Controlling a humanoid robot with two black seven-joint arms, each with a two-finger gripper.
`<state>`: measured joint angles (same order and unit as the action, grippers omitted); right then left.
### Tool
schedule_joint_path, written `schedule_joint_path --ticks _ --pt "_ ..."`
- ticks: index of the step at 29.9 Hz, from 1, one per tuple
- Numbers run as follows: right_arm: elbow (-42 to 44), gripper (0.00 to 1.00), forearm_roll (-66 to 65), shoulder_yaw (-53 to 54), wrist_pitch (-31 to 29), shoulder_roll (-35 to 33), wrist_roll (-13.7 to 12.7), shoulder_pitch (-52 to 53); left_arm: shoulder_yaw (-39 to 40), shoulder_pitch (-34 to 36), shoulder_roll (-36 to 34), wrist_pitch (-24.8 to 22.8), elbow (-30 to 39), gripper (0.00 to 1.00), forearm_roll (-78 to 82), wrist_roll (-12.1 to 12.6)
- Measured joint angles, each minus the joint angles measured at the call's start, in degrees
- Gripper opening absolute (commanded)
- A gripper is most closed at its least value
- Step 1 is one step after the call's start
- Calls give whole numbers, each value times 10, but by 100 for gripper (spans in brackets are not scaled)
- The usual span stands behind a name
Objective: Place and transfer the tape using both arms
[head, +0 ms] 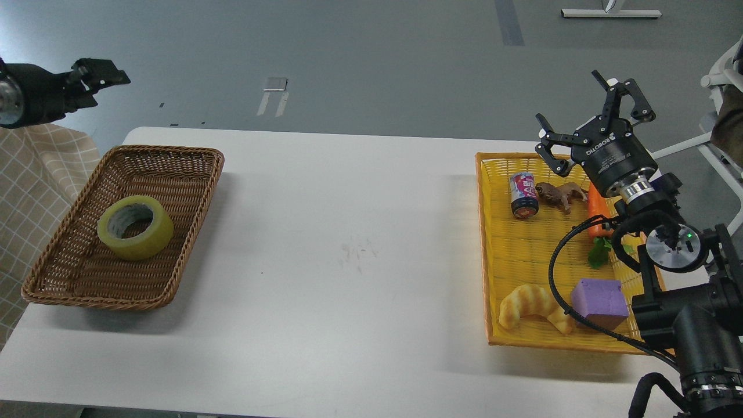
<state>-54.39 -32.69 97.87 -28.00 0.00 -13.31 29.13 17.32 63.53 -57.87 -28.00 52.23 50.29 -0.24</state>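
The roll of yellow packing tape (135, 227) lies flat, core hole upward, on the floor of the brown wicker basket (191, 174) at the left end of the white table (348, 244), slightly left of the basket's middle and clear of its walls. Nothing holds it.

The left tool (98, 74) hangs high at the left edge, well above and behind the basket; it is dark and small here, so I cannot tell how far its fingers are parted, and it seems to carry nothing. The right tool (592, 125) hovers over the far end of the yellow tray (493, 244), its fingers spread wide and empty, above a small can (524, 196), a toy animal (560, 194) and a carrot (598, 209); a croissant (531, 306) and a purple block (601, 302) lie nearer in the tray.

The tape should handle as a fairly light, stiff ring: the wound film and cardboard core will resist squeezing, but the glossy outer face is likely slippery. The surest hold is probably one finger down into the core and one outside, pinching the wall of the ring; spanning the full width looks less secure. The basket's raised rim calls for a descent from above.
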Motion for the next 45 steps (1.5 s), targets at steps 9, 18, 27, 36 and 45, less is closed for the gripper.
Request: schedule_joint_path --ticks 9,18,27,36,45 --pt "1 100 -1 0 0 0 -3 28 85 17 62 0 0 98 -278 -74" --pt "6 100 -3 0 0 0 -3 70 147 -35 151 0 -5 98 -433 -130" --pt "25 100 -8 -3 0 0 -4 109 300 -153 246 0 -1 98 -461 -129" --pt "35 100 -9 -74 0 -19 -4 120 347 -211 304 0 16 98 -462 -128" --pt "32 100 -8 -85 0 -25 -4 125 364 -251 307 0 62 98 -462 -127"
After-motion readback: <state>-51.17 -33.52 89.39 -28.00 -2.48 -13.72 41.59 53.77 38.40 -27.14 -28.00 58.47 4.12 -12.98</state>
